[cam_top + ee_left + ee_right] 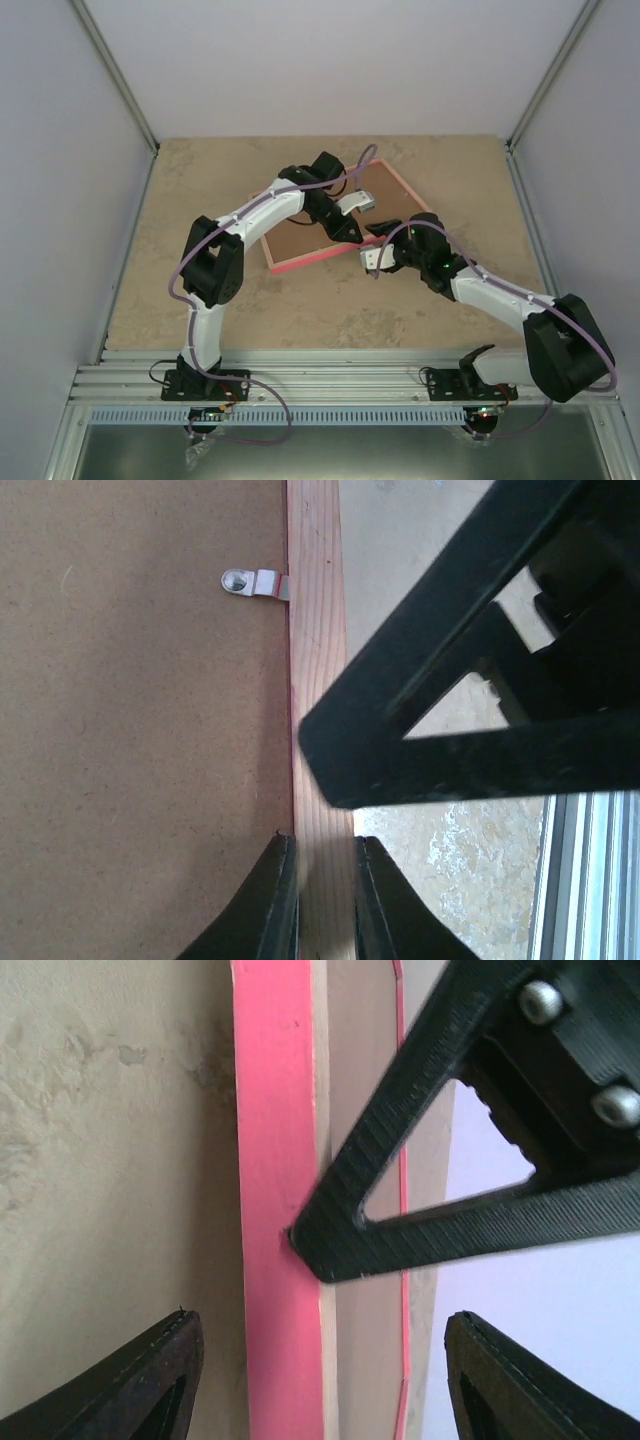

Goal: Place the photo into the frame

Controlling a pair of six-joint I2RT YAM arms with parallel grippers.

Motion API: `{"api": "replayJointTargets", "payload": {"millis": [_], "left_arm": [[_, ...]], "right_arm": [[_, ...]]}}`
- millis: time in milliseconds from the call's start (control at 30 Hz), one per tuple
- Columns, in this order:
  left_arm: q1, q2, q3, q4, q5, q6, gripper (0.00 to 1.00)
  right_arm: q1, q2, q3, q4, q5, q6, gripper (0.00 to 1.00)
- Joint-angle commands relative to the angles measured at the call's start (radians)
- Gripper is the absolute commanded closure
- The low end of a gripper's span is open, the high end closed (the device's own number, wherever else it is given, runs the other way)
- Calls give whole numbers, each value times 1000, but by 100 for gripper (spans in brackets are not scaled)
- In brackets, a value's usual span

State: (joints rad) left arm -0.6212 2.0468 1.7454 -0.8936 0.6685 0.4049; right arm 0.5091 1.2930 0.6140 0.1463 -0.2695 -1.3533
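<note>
The pink frame (310,262) is held back side up above the middle of the table, with the brown backing board (300,240) filling it. The photo is hidden. My left gripper (352,232) is shut on the frame's near right rail; in the left wrist view its gripper (325,880) straddles the bare wood rail (315,630) beside the board (140,730). My right gripper (375,258) is open and empty, just off the same edge. In the right wrist view the gripper (322,1322) has the pink edge (272,1160) between its spread fingers.
A small metal retaining clip (255,583) sits on the board at the rail. The two grippers are very close: the left gripper's black finger (450,1190) crosses the right wrist view. Grey walls enclose the beige table (200,290) on three sides.
</note>
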Motion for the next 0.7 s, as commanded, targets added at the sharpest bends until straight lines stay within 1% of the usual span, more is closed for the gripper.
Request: {"api": "replayJointTargets", "payload": {"millis": [0, 33, 100, 233, 333, 400, 433, 467, 600, 633, 667], "left_arm": [[1, -6, 46, 3, 107, -11, 100], [1, -7, 48, 3, 108, -12, 100], [1, -8, 46, 0, 108, -15, 100], [6, -15, 43, 3, 114, -28, 100], [22, -23, 68, 7, 99, -45, 99], [45, -27, 128, -10, 84, -57, 86], [68, -25, 173, -28, 78, -62, 76], [89, -23, 230, -57, 69, -65, 64], [197, -4, 499, -133, -2, -91, 35], [227, -7, 550, -134, -26, -108, 23], [256, -14, 584, -118, -58, -128, 15]], "right_arm": [[30, 63, 9, 135, 78, -40, 36], [32, 78, 11, 149, 99, -44, 38], [31, 100, 19, 175, 127, -48, 48], [32, 106, 40, 180, 142, -50, 71], [32, 88, 60, 135, 134, -57, 88], [32, 65, 86, 65, 119, -54, 96], [32, 51, 102, 16, 103, -54, 99], [32, 36, 121, -42, 84, -52, 99], [35, -4, 239, -317, -17, -24, 99], [36, -3, 285, -389, -30, -11, 99], [36, 0, 332, -453, -41, 13, 100]]}}
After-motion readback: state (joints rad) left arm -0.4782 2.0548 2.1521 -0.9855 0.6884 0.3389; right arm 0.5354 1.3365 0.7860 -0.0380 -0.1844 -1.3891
